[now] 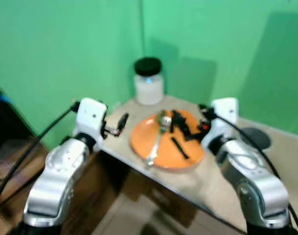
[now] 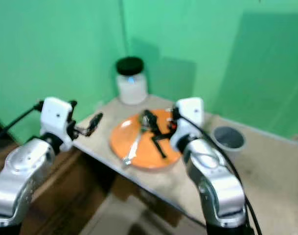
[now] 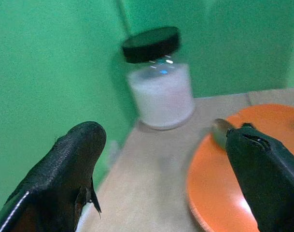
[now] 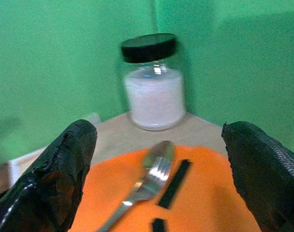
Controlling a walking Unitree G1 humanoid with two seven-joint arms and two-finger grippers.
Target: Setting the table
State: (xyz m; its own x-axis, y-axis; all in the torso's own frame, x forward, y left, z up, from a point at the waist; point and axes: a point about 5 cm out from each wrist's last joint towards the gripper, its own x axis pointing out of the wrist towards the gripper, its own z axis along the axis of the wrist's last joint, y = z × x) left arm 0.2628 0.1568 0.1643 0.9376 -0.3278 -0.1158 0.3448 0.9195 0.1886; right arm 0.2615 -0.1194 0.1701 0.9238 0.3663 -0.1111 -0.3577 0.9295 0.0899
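An orange plate lies on the beige table. A silver fork and a spoon rest on it beside a flat black strip. My right gripper hovers open high over the plate's right part, fingers spread wide on either side of the cutlery. My left gripper is open at the table's left edge, much higher than the plate's rim and holding nothing.
A glass jar with a black lid and white contents stands at the back corner against the green wall. A grey cup sits right of the plate. Brown wood lies low on the left.
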